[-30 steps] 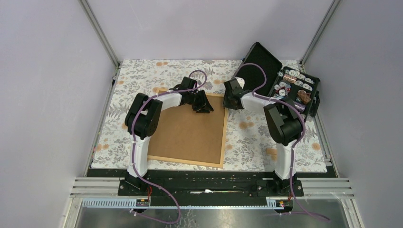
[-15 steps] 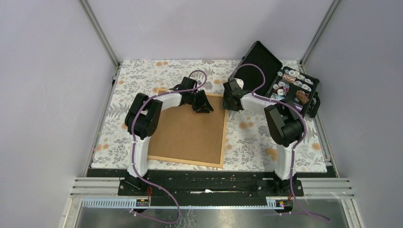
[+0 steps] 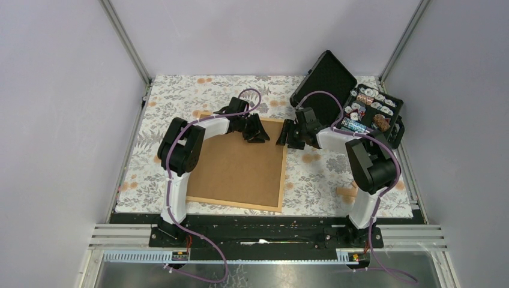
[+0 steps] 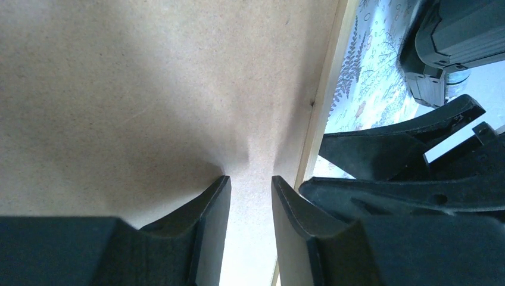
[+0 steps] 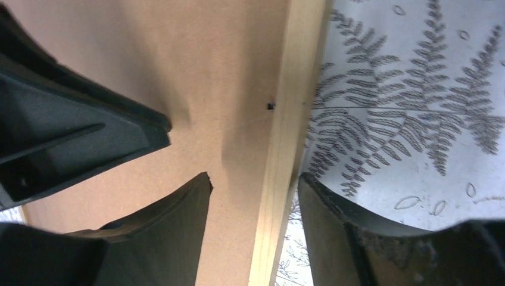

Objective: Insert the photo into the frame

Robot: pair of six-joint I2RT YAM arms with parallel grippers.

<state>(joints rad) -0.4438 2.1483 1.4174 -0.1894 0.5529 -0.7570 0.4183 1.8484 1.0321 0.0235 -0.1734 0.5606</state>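
The frame [image 3: 283, 180] lies face down on the floral cloth, and a brown backing board [image 3: 237, 165] fills it. The photo is hidden. My left gripper [image 3: 259, 137] rests tip-down on the board near its far right corner, open a little with nothing between the fingers [image 4: 250, 185]. My right gripper [image 3: 285, 139] is open and straddles the frame's right rail [image 5: 295, 89]. One of its fingers is over the board [image 5: 196, 59], the other over the cloth. In the right wrist view the left gripper's fingers [image 5: 59, 137] are close beside it.
A black hard case [image 3: 393, 123] stands open at the far right, with small items in its tray and its lid [image 3: 324, 81] propped up behind the right arm. The floral cloth [image 3: 180, 96] covers the table, and metal rails run along the near edge.
My right gripper has swung from the frame's far right corner to sit across the right rail, and its jaws have spread wider. The left gripper has stayed still.
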